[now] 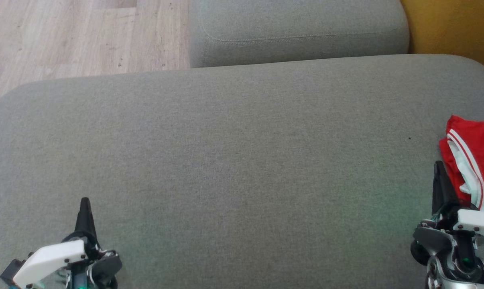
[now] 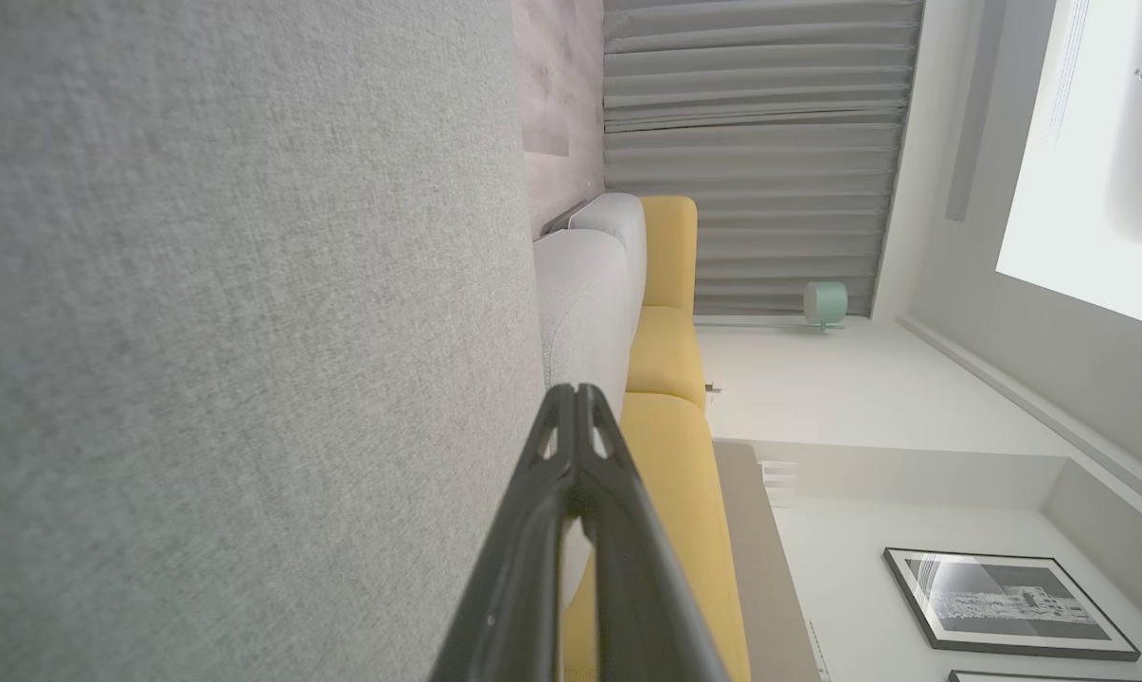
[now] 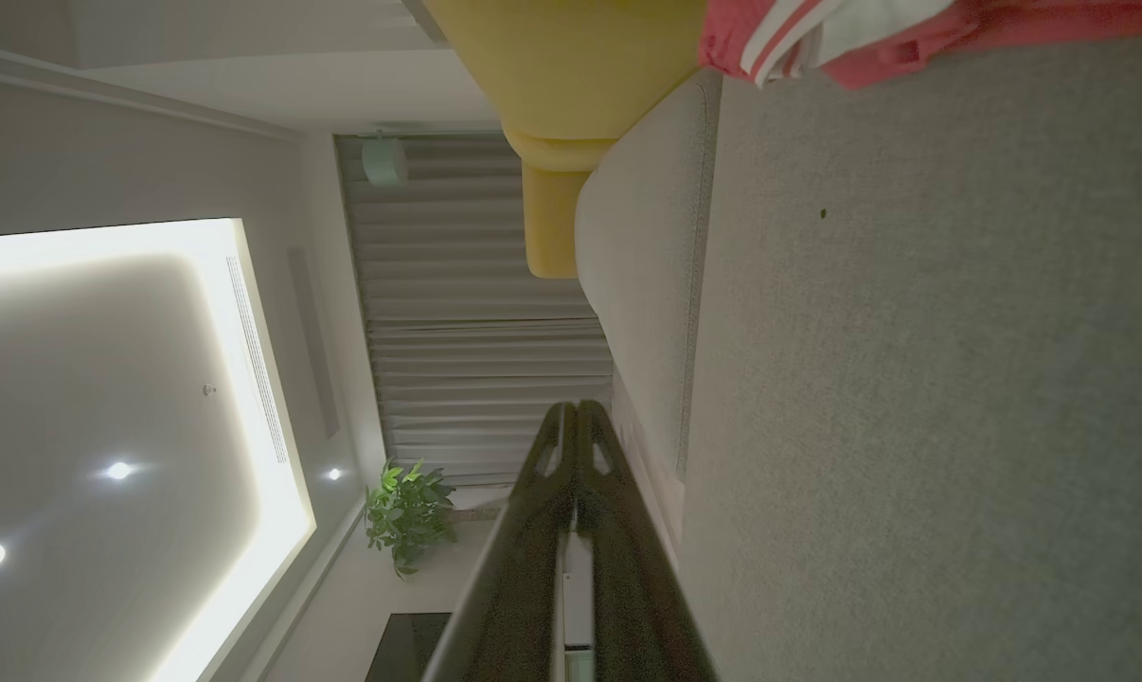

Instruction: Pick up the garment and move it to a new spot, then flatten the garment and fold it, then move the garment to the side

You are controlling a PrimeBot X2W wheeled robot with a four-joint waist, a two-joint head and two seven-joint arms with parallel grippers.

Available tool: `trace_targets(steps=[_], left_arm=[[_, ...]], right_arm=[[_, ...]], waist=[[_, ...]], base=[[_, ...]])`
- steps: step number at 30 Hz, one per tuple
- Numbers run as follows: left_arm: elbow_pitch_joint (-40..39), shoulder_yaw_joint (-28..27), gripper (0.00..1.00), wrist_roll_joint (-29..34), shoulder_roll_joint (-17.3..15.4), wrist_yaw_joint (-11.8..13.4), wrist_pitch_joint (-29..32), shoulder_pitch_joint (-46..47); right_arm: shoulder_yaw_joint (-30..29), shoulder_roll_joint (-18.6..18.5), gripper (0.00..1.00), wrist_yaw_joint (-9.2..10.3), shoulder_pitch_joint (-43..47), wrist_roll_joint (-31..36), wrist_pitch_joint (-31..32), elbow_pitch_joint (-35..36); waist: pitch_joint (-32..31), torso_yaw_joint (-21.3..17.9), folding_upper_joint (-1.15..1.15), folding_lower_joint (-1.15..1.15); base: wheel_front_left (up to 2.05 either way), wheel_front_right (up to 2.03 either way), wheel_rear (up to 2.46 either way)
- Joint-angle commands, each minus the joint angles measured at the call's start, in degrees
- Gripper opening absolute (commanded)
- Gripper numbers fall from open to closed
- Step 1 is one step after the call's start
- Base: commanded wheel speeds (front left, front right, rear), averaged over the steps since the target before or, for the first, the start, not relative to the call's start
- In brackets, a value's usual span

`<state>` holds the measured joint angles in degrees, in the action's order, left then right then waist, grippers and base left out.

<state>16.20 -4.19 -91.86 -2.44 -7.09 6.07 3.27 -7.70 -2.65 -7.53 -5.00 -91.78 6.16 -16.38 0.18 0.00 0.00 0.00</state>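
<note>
The garment [image 1: 472, 156] is red with white stripes and lies folded at the right edge of the grey cushion [image 1: 242, 160], partly cut off by the head view's border. In the right wrist view the garment [image 3: 817, 33] shows along the top edge. My right gripper [image 1: 439, 165] is shut and empty, its tips just left of the garment's near corner; whether they touch it I cannot tell. My left gripper [image 1: 84, 200] is shut and empty at the lower left, far from the garment. Both pairs of fingers [image 2: 576, 393] [image 3: 576, 409] are pressed together with nothing between them.
A second grey cushion [image 1: 298, 30] stands beyond the main one. Wooden floor [image 1: 65, 36] lies at the upper left and a yellow sofa part [image 1: 458, 28] at the upper right. The cushion spreads wide and bare between my two grippers.
</note>
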Motion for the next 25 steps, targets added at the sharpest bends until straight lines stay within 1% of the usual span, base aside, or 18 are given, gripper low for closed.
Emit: trace_targets(steps=[1, 25], left_arm=[[-2.15, -2.31, 0.0, -0.32, -0.43, -0.4, 0.4, 2.92], [-2.16, -2.31, 0.0, -0.32, -0.43, -0.4, 0.4, 2.92]], right_arm=[[1.18, -0.22, 0.0, 0.04, -1.18, -0.4, 0.32, 2.35], [1.19, -0.22, 0.0, 0.04, -1.18, -0.4, 0.32, 2.35]], waist=[[0.0, 0.0, 0.0, 0.0], [0.0, 0.0, 0.0, 0.0]], base=[[0.0, 0.0, 0.0], [0.0, 0.0, 0.0]])
